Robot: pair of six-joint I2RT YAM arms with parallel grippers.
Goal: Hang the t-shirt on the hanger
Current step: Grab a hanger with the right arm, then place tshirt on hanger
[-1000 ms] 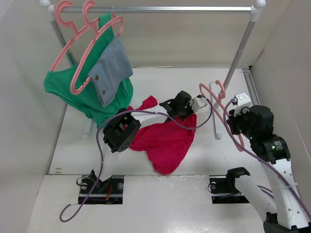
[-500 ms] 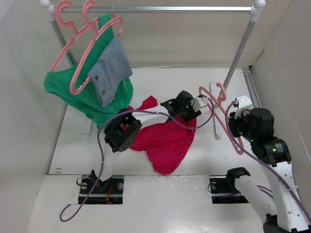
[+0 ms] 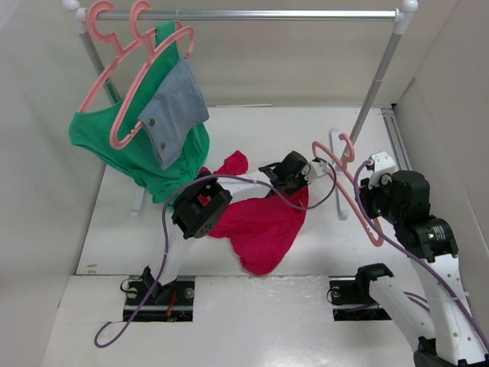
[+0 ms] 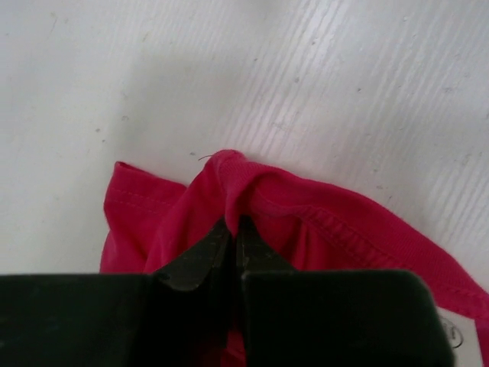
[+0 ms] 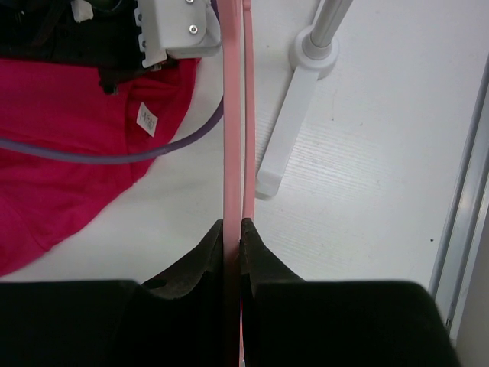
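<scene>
The crimson t-shirt [image 3: 260, 222] lies crumpled on the white table, mid-view. My left gripper [image 3: 299, 174] is shut on a fold of the t-shirt near its collar edge [image 4: 229, 183], at the shirt's far right. Its white label [image 5: 146, 118] shows in the right wrist view. My right gripper [image 3: 369, 200] is shut on the pink hanger [image 3: 348, 180], holding it upright just right of the shirt; its bars [image 5: 233, 115] run between the jaws. The hook [image 3: 344, 145] curls at the top.
A silver clothes rail [image 3: 252, 14] spans the back. Two pink hangers [image 3: 130, 76] on its left end carry a green garment [image 3: 114, 145] and a denim piece [image 3: 176, 107]. The rail's right post [image 3: 378, 76] and foot [image 5: 294, 115] stand just behind the held hanger.
My right gripper has shifted the hanger slightly toward the near side. The left gripper has come down and closed on the shirt fold, and the left arm's elbow has shifted right.
</scene>
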